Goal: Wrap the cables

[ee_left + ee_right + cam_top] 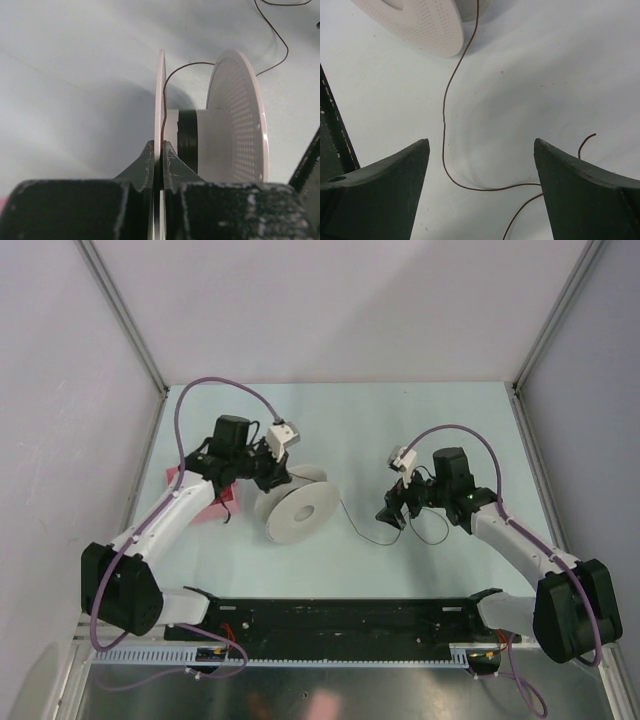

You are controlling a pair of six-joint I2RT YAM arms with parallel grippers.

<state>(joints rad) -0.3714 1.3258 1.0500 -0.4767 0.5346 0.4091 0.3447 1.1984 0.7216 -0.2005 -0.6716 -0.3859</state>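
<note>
The cable [352, 527], a hair-thin dark red wire, runs from the pale grey spool [300, 508] across the table to my right gripper [395, 512]. My left gripper [161, 150] is shut on the thin edge of the spool's far flange, with the cable [195, 63] arching up beside that flange. A dark band [187, 140] circles the spool's core. My right gripper [480, 145] is open well above the table. The cable [445, 125] lies curved between its fingers, touching neither that I can see. The spool's flange [415, 20] shows at the top left.
A red-pink flat thing [205, 502] lies under the left arm. A black rail [340, 618] runs along the near edge between the arm bases. Grey walls close in the back and both sides. The cable's loose end [587, 139] curls at the right finger.
</note>
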